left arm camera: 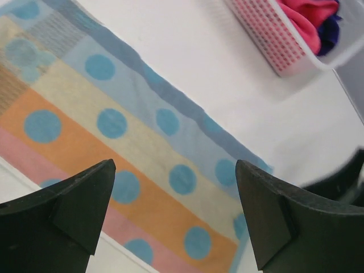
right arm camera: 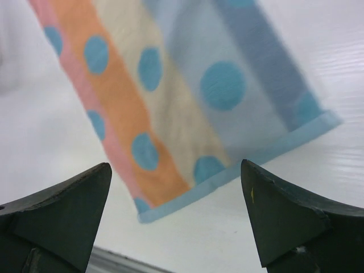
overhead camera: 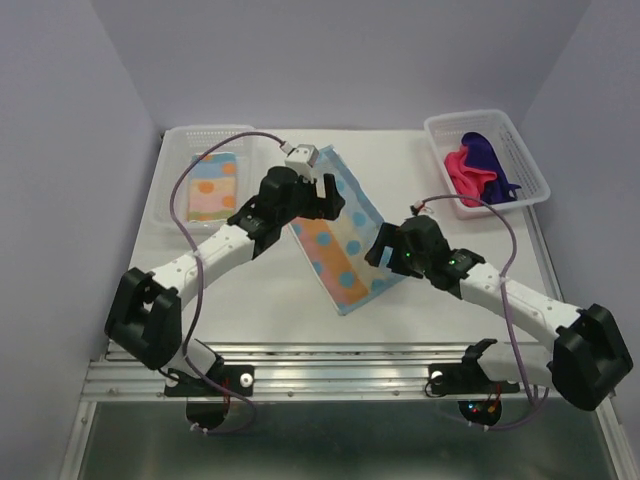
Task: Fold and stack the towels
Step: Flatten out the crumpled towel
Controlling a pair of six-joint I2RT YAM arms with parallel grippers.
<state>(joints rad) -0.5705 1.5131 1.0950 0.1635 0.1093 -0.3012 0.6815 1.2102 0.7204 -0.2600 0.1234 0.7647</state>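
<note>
A striped towel with blue polka dots (overhead camera: 340, 245) lies flat and slanted in the middle of the table. My left gripper (overhead camera: 322, 196) hovers open over its far end; in the left wrist view the towel (left arm camera: 142, 142) fills the space between and beyond the open gripper (left arm camera: 173, 196). My right gripper (overhead camera: 384, 256) is open at the towel's near right edge. Seen from the right wrist, the towel's hemmed end (right arm camera: 182, 102) lies just ahead of the empty gripper (right arm camera: 176, 196). A second striped towel (overhead camera: 213, 187) lies folded in the left basket. Hot pink (overhead camera: 468, 172) and purple (overhead camera: 492, 155) towels are bunched in the right basket.
The white perforated left basket (overhead camera: 178, 140) stands at the table's back left, the right basket (overhead camera: 530, 165) at the back right. That right basket (left arm camera: 267, 40) also shows at the top of the left wrist view. A metal rail (overhead camera: 330, 375) runs along the near edge.
</note>
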